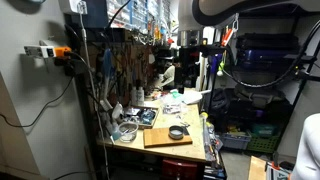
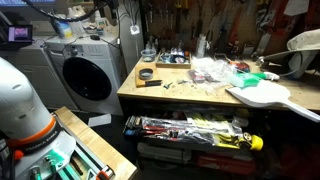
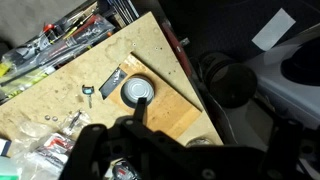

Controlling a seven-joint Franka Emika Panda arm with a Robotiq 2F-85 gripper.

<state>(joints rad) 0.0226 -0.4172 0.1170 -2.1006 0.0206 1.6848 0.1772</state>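
My gripper (image 3: pixel 205 125) hangs high above a cluttered workbench (image 3: pixel 50 100), dark and partly in shadow, with its fingers spread apart and nothing between them. Below it in the wrist view an open round tin with a silver bottom (image 3: pixel 138 91) sits on a light wooden board (image 3: pixel 165 110). A small black clip (image 3: pixel 88 92) lies on the bench beside the board. The tin also shows in both exterior views (image 1: pixel 176 132) (image 2: pixel 146 73). In an exterior view the gripper (image 1: pixel 186 55) hangs well above the bench, under the white arm.
Tools and bags crowd the bench's far side (image 2: pixel 215 72). A white dustpan lies at one end. A washing machine (image 2: pixel 85 75) stands beside the bench. An open drawer of tools (image 2: pixel 190 130) juts out below. A pegboard wall of tools (image 1: pixel 120 60) stands behind.
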